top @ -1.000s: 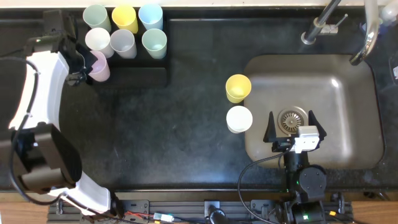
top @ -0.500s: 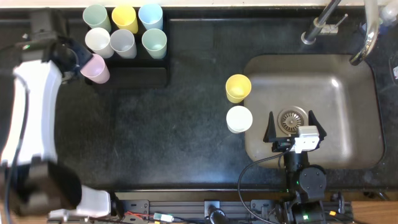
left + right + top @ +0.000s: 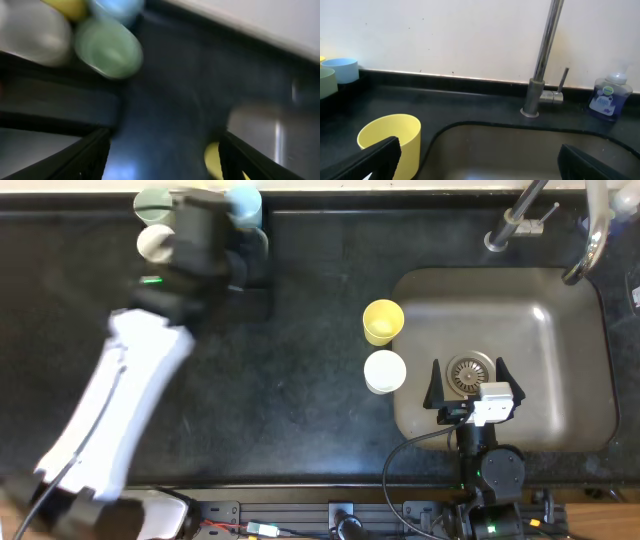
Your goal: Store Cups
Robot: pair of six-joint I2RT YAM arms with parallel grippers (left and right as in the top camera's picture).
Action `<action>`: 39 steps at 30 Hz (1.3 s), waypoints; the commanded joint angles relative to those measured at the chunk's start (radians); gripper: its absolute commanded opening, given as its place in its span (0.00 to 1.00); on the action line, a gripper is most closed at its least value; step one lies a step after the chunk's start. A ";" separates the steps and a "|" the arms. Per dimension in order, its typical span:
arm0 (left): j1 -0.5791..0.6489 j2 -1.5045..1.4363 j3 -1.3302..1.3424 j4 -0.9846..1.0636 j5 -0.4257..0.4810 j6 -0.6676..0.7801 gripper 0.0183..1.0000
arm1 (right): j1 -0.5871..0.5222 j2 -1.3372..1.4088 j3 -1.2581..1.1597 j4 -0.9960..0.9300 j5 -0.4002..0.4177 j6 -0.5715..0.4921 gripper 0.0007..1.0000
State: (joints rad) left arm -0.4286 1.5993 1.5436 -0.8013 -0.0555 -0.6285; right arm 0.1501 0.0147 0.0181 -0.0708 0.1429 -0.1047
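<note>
We judge this as the step between cups. The left tool (image 3: 165, 155) hangs above the rack (image 3: 255, 302) at the far left of the surface (image 3: 300, 410), its fingers spread wide with nothing between them. The green cup (image 3: 107, 47) and the blue cup (image 3: 117, 7) stand in the rack with others beside them.

Two cups are not yet stored. The loose yellow cup (image 3: 383, 321) and the loose white cup (image 3: 385, 371) stand upright on the surface, just beside each other and right at the left rim of the sink (image 3: 560, 360), well apart from the rack.

The next move, as we see it, is a reach across to one of these two. It calls for the fingers on either side of the cup's wall, a straight lift, and a carry back to a free place in the rack. The arm covers much of the rack, so we cannot tell which places are free.

The right tool (image 3: 470, 383) hangs over the sink near the drain, fingers apart and empty, close to the white cup, so a left reach should keep clear of it. The two cups stand close enough that taking one may nudge the other towards the basin. The faucet (image 3: 520, 215) and a soap bottle (image 3: 610, 95) stand behind the sink, out of the way.
</note>
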 commanded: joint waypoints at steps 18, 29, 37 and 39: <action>-0.288 0.380 0.188 -0.078 0.037 -0.023 0.76 | -0.007 -0.011 -0.013 0.008 0.007 0.000 1.00; -0.321 0.470 0.220 -0.051 0.055 -0.027 0.69 | -0.006 -0.011 -0.013 0.008 0.008 0.000 1.00; -0.322 0.489 0.219 -0.007 0.043 -0.027 0.34 | -0.006 -0.011 -0.013 0.008 0.008 0.000 1.00; -0.322 0.489 0.219 0.000 0.043 -0.027 0.32 | -0.006 -0.011 -0.013 0.008 0.008 0.000 1.00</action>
State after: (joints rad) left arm -0.7448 2.0823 1.7378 -0.8085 -0.0109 -0.6548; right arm 0.1501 0.0147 0.0181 -0.0708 0.1429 -0.1051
